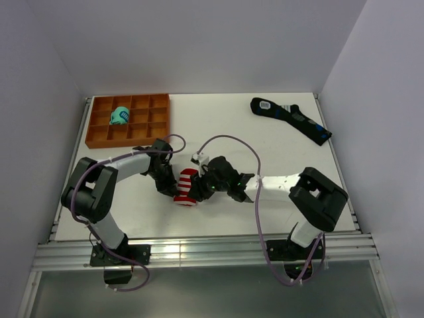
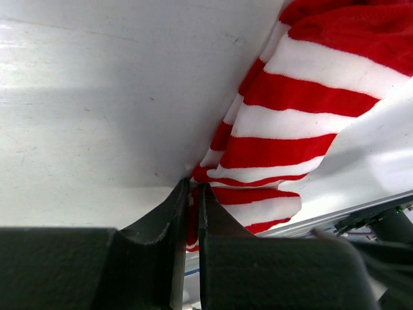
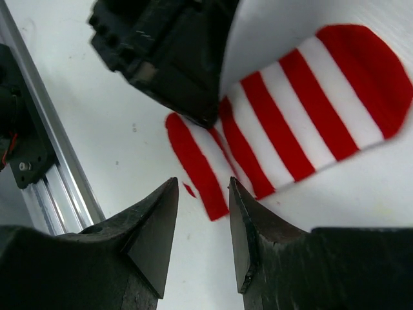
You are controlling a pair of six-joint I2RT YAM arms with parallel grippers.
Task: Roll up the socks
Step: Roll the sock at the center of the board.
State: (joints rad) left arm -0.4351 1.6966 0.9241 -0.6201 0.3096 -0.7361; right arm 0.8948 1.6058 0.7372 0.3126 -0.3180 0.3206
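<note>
The socks (image 1: 185, 187) lie near the front middle of the white table (image 1: 225, 132), a red-and-white striped bundle right between the two arms; seen close, the stripes run across the fabric and a rounded red toe points away from the right arm. The left gripper (image 1: 165, 180) is down at the socks' left edge, low against the table; its jaws are pressed almost together with a fold of the striped fabric pinched between them, so it is grasping the socks. The right gripper (image 1: 203, 188) is just on the other side of the bundle; its fingers (image 3: 155, 219) stand apart with nothing between them, released, above the red edge of the fabric; whether they touch the cloth I cannot tell. Far back on the left sits an orange tray (image 1: 99, 136) of small compartments, with a teal sock bundle (image 1: 120, 116) in one of them; well apart, at the back right, a long black sock (image 1: 289, 117) with whitish-grey patches lies flat.
</note>
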